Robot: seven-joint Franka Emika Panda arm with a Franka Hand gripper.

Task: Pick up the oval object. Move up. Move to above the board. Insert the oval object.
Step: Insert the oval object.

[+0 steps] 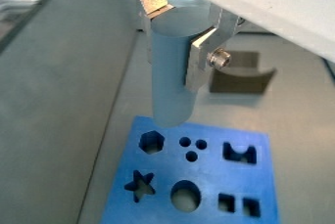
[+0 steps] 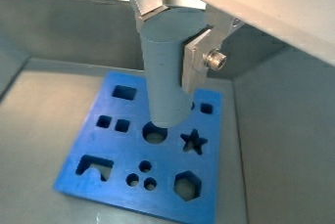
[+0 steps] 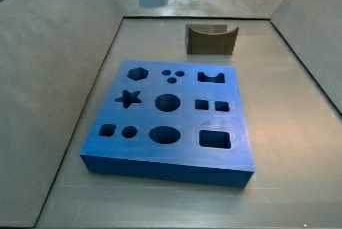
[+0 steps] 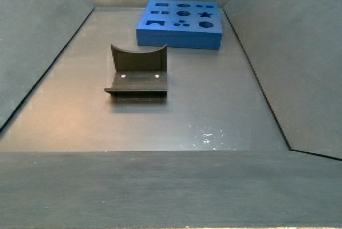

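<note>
The oval object (image 2: 167, 76) hangs upright above the board (image 2: 98, 150), clear of its holes and well away from the grey walls. The board lies flat on the surface (image 4: 201, 103); the fixture (image 4: 136, 71) stands apart. The gripper (image 2: 177, 34) jaws appear clamped on the peg's top.

Both wrist views look steeply down past the gripper (image 1: 183, 34) and its held oval object (image 2: 170, 67) onto the board (image 2: 105, 174), from close above. A side view looks down the board's (image 3: 167, 163) length from near, the fixture (image 3: 210, 39) behind it; a side view puts the fixture (image 4: 136, 71) nearer and the board (image 4: 182, 35) far. All 4 share the board.
</note>
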